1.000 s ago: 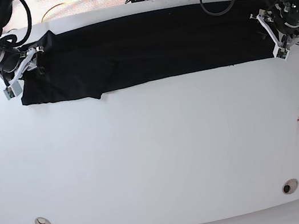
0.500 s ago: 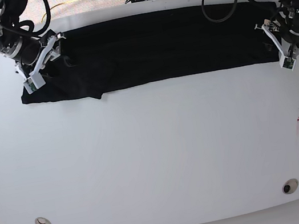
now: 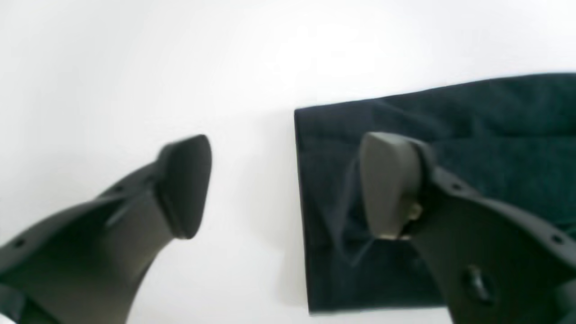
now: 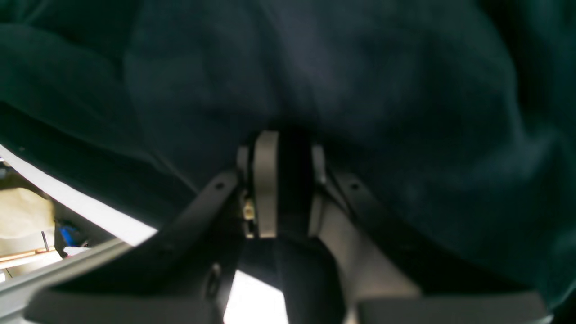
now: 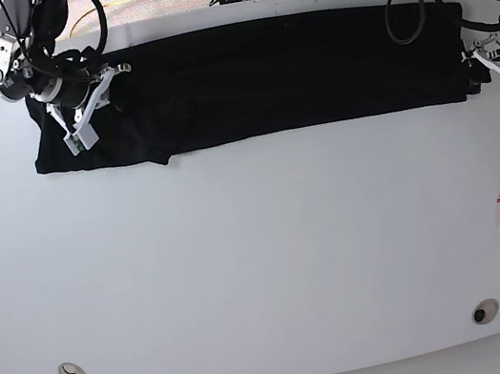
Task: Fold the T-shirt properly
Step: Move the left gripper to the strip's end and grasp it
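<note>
We're looking at the T-shirt (image 5: 260, 79) lying folded into a long black band along the far edge of the white table (image 5: 263, 262), stretching nearly corner to corner. Our right gripper (image 5: 90, 104) is pinching a fold of the fabric near the far left corner — jaws clamped tight on it in the wrist view. Our left gripper (image 3: 288, 189) is hanging wide apart at the shirt's other end — one finger (image 3: 387, 184) over the cloth, the other over bare table.
</note>
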Controlling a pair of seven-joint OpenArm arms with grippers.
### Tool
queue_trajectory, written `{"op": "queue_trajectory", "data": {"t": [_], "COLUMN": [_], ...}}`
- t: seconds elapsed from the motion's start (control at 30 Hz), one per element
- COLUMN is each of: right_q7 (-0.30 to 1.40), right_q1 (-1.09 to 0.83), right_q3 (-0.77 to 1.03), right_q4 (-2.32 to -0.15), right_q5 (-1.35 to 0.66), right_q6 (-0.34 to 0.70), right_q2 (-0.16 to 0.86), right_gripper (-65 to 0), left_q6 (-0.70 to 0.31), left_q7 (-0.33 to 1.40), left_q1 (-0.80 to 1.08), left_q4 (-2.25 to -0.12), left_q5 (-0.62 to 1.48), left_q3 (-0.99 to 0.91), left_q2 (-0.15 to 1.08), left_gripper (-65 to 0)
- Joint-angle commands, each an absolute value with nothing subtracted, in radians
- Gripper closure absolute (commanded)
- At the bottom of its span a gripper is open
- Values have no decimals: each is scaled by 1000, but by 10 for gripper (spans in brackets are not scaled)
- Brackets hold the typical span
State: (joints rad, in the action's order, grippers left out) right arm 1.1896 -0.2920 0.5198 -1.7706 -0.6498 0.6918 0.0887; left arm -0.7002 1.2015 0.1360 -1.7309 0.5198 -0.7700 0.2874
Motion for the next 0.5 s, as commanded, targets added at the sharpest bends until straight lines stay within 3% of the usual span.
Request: {"op": "queue_trajectory", "data": {"t": [0.0,0.47], "right_q7": [1179,1179], "right_q1": [-288,-292], "right_q3": [526,526], "right_q4": [-1781,-1785], "right_q5": [-650,-654], "right_q6": [698,698], "right_q2": [105,105], "right_gripper": [-94,-90], "left_q6": [-698,-698], "left_q7": [1210,1207], "left_q1": [133,196], "left_q4": [-1693,-1466], "left_q5": [547,661], "left_q3": [-814,-746], "left_q2": [306,338], "left_gripper": [-503,-500]}}
